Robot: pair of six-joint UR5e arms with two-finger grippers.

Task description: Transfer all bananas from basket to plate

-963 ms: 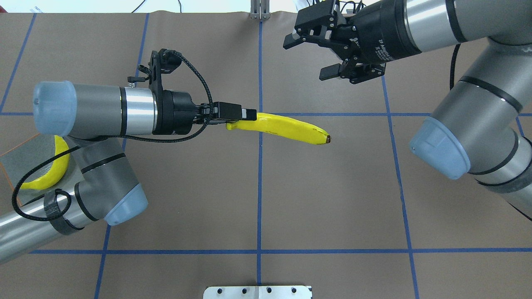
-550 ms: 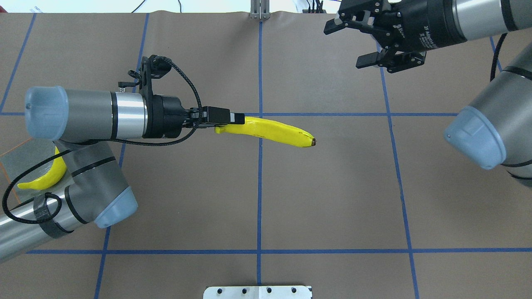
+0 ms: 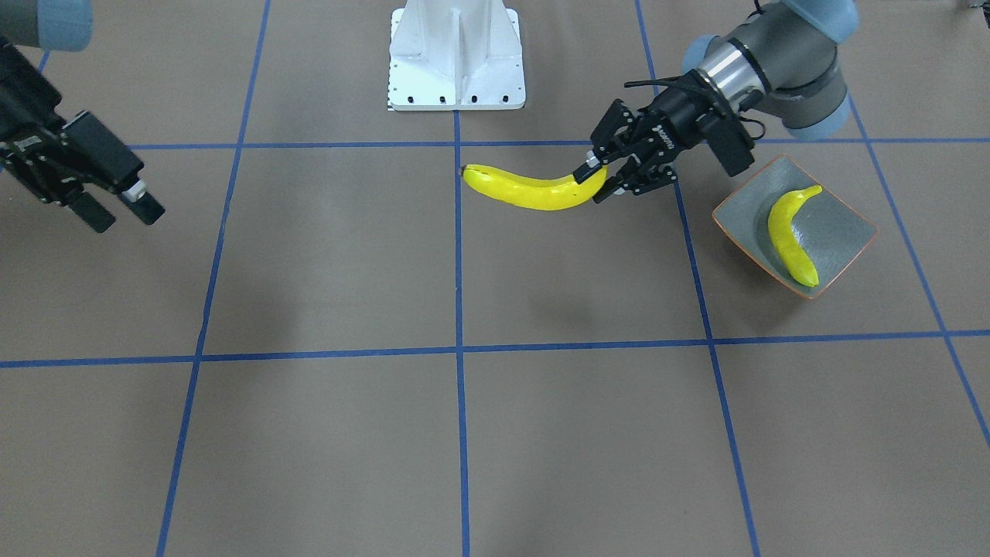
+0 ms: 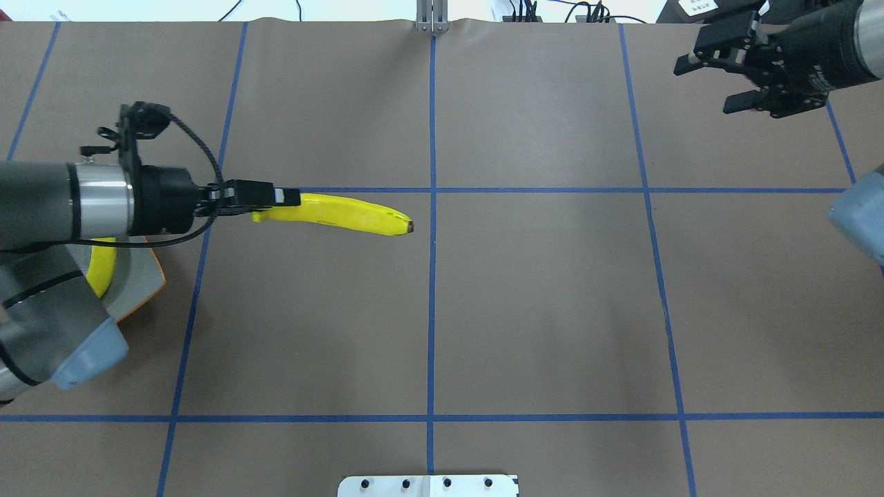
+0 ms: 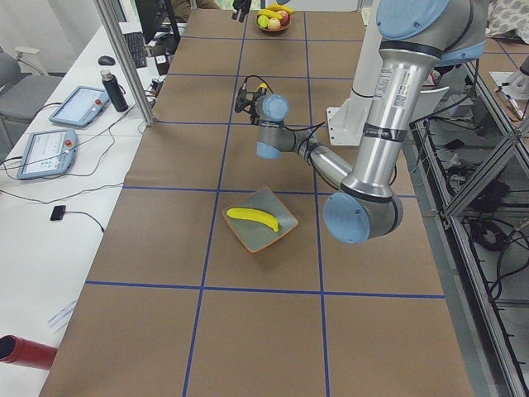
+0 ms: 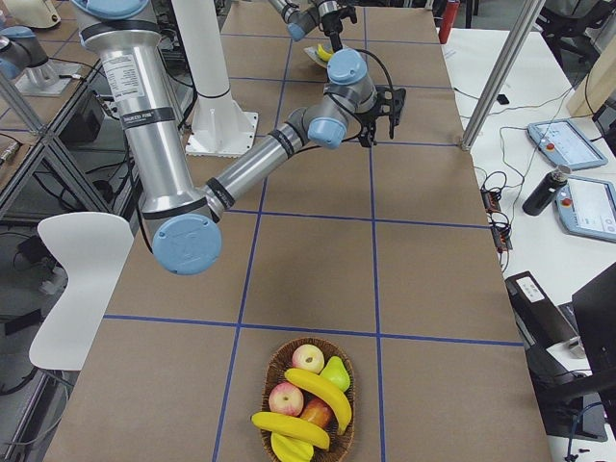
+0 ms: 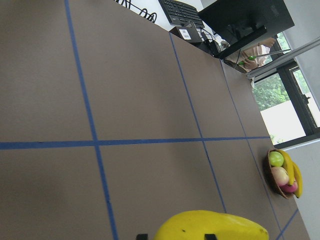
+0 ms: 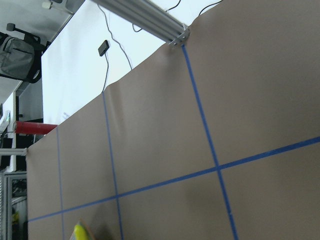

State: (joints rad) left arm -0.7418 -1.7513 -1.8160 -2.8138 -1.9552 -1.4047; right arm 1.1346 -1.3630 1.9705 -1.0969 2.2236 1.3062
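Overhead exterior view shows the left tool (image 4: 286, 199) pinching a banana (image 4: 345, 215) by its stem end above the counter (image 4: 552, 310) beside the plate (image 4: 141, 273), and as this banana seems light, stiff and slippery, a hold nearer its middle should swing less, while the right tool (image 4: 708, 86) is spread.

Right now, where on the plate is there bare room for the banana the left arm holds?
Widest bare patch: between the resting banana and the plate's outer corner, away from the left end effector and its held banana. The strip facing them is narrower.
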